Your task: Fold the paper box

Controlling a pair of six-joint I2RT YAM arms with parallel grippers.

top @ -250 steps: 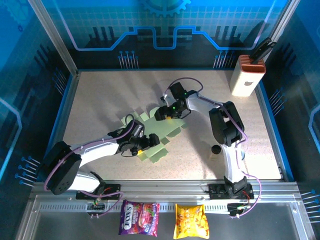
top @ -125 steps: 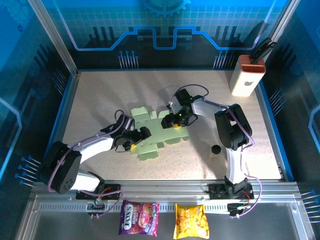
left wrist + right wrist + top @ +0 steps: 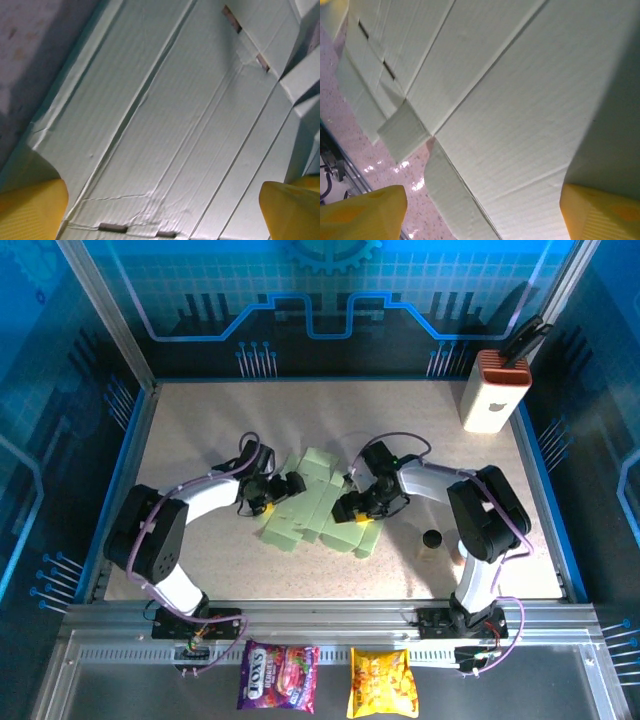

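Just beneath right claw (image 3: 350, 512) lies the paper box (image 3: 300, 522).

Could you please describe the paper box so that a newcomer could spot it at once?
Start with the speckled table and look to its middle. There lies the paper box, a pale green card sheet with creases, flaps and tabs. It is green and lies low, unlike the upright white block with an orange top in the far right corner.
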